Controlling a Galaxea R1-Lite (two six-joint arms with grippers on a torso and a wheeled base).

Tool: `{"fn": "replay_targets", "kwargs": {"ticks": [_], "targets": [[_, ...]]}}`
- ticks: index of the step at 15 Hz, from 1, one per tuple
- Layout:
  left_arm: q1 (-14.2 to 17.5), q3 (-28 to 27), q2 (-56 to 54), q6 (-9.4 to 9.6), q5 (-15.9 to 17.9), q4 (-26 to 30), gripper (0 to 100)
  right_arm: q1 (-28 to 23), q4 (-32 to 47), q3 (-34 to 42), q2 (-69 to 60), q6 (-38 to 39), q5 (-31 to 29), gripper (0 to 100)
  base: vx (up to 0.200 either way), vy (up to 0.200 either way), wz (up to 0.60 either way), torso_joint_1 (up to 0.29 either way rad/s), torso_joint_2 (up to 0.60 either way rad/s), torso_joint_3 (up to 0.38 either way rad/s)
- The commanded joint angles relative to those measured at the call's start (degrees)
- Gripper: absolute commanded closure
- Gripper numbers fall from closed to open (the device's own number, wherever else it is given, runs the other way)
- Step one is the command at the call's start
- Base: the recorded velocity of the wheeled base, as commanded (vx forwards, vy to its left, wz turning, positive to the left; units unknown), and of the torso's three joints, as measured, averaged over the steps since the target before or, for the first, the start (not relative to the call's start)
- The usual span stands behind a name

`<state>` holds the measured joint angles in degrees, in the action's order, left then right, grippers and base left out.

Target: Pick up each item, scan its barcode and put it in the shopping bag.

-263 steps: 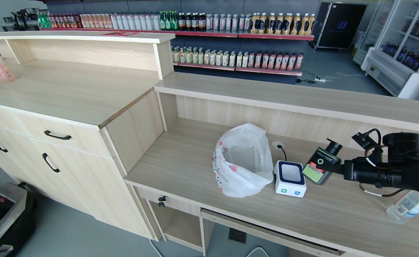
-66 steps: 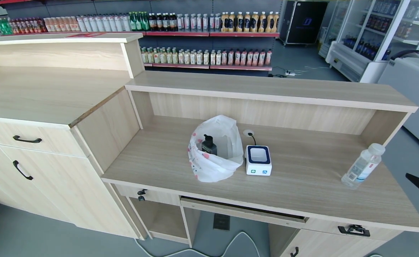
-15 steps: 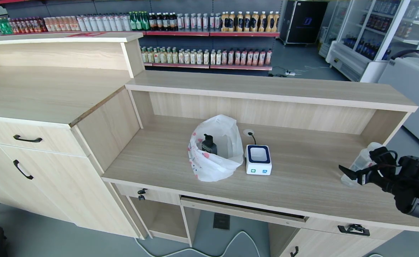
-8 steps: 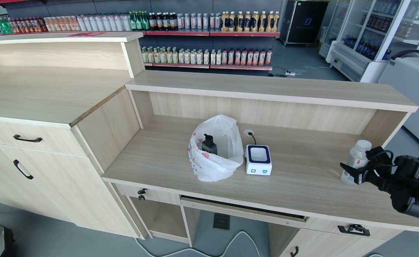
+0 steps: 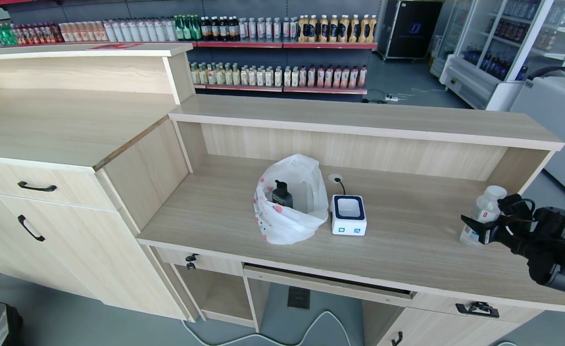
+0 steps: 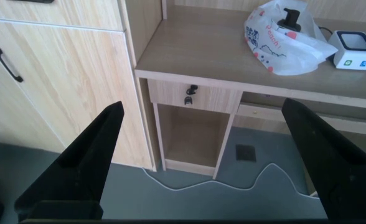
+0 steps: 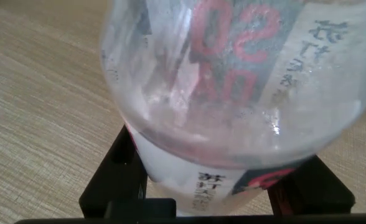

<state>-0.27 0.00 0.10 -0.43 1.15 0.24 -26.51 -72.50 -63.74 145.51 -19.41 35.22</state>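
so the right gripper (image 5: pixel 477 230) is clamped on the clear plastic water bottle (image 5: pixel 485 209) at the light wooden counter (image 5: pixel 407 250)'s right end, left gripper (image 6: pixel 201 106) spread wide

The right arm sits low at four o'clock, its claw (image 5: pixel 483 221) pointing toward ten o'clock, fingers clamped on the water bottle (image 5: pixel 486 208). The left claw (image 6: pixel 201 106) hangs with its fingers spread wide.
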Motion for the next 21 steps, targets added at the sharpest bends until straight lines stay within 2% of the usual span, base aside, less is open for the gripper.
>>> {"fn": "replay_targets", "kwargs": {"ticks": [1, 3, 5, 7, 8, 9, 11, 13, 14, 15, 16, 18, 21], "targets": [[0.0, 0.0, 0.0, -0.01, 0.0, 0.0, 0, 0.2, 0.3, -0.1, -2.6, 2.5, 0.0, 100, 0.000, 0.000, 0.00, 0.000, 0.00, 0.000], [0.0, 0.0, 0.0, -0.01, 0.0, -0.1, 0, 1.7, 3.9, 1.3, -9.4, 10.7, 0.3, 100, 0.000, 0.000, 0.00, 0.000, 0.00, 0.000], [0.0, 0.0, 0.0, -0.01, 0.0, 0.0, 0, 3.5, 13.7, 3.4, -20.0, 19.3, 2.0, 100, 0.000, 0.000, 0.00, 0.000, 0.00, 0.000], [0.0, 0.0, 0.0, -0.01, 0.0, 0.0, 0, 4.8, 23.5, 5.5, -32.7, 30.0, 11.0, 100, 0.000, 0.000, 0.00, 0.000, 0.00, 0.000], [0.0, 0.0, 0.0, -0.01, 0.0, 0.0, 0, 5.9, 24.4, 6.2, -36.6, 34.2, 14.5, 100, 0.000, 0.000, 0.00, 0.000, 0.00, 0.000], [0.0, 0.0, 0.0, -0.01, 0.0, 0.0, 0, 7.0, 24.4, 6.4, -38.5, 35.8, 16.1, 100, 0.000, 0.000, 0.00, 0.000, 0.00, 0.000], [0.0, 0.0, 0.0, -0.01, 0.0, 0.0, 0, 11.5, 24.7, 6.0, -44.4, 44.1, 19.7, 100, 0.000, 0.000, 0.00, 0.000, 0.00, 0.000], [0.0, 0.0, 0.0, -0.01, 0.0, 0.0, 0, 14.2, 24.6, 5.7, -48.6, 50.3, 27.6, 100, 0.000, 0.000, 0.00, 0.000, 0.00, 0.000], [0.0, 0.0, 0.0, -0.01, 0.0, 0.0, 0, 15.5, 24.6, 5.6, -49.3, 51.0, 28.7, 100, 0.000, 0.000, 0.00, 0.000, 0.00, 0.000], [0.0, 0.0, 0.0, -0.01, 0.0, 0.0, 0, 19.3, 24.2, 4.9, -49.8, 51.6, 28.3, 100, 0.000, 0.000, 0.00, 0.000, 0.00, 0.000], [0.0, 0.0, 0.0, -0.01, 0.0, 0.0, 0, 20.3, 24.2, 4.7, -49.8, 51.7, 28.3, 100, 0.000, 0.000, 0.00, 0.000, 0.00, 0.000], [0.0, 0.0, 0.0, -0.01, 0.0, 0.0, 0, 22.7, 24.2, 2.4, -49.9, 57.0, 28.4, 100, 0.000, 0.000, 0.00, 0.000, 0.00, 0.000], [0.0, 0.0, 0.0, -0.01, 0.0, 0.0, 0, 25.6, 21.3, 3.2, -50.4, 65.1, 28.4, 100, 0.000, 0.000, 0.00, 0.000, 0.00, 0.000]]}}
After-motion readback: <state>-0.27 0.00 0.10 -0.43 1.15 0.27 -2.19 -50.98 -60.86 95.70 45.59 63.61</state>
